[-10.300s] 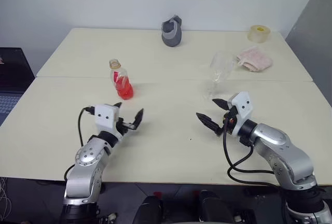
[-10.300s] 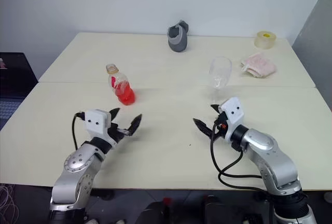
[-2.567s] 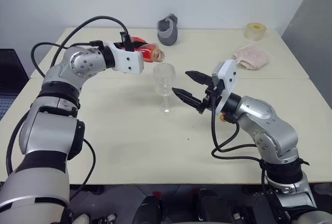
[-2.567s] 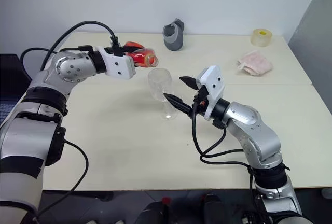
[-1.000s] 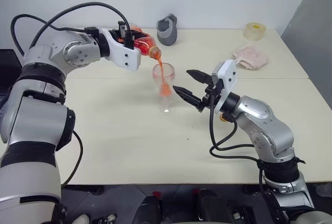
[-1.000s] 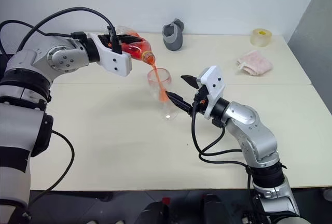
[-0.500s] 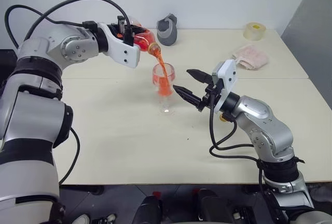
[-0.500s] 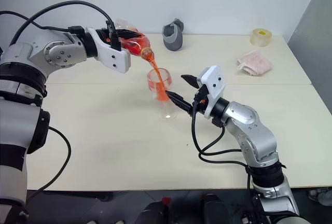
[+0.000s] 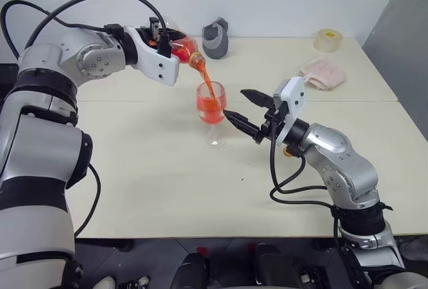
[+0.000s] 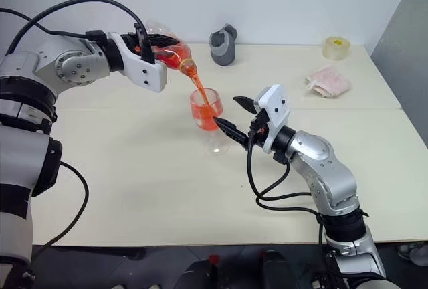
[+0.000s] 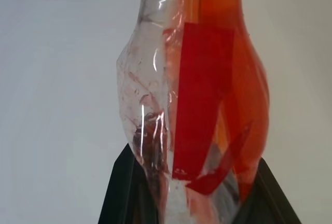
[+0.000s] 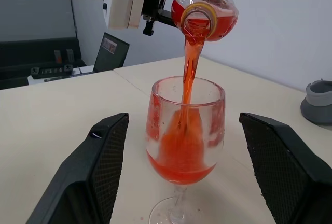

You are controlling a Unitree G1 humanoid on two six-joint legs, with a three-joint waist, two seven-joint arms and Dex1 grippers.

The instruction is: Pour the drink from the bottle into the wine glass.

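The left gripper (image 9: 168,43) is clamped on a small clear plastic bottle (image 9: 182,47), tipped mouth-down above a wine glass (image 9: 211,112). A stream of red-pink drink (image 12: 188,73) falls from the bottle's mouth into the bowl, which is partly filled. The glass stands upright near the middle of the cream tabletop (image 9: 167,182). The right gripper (image 9: 246,110) hovers just beside the glass, its black fingers (image 12: 104,167) open and pointing at the bowl without touching it, holding nothing.
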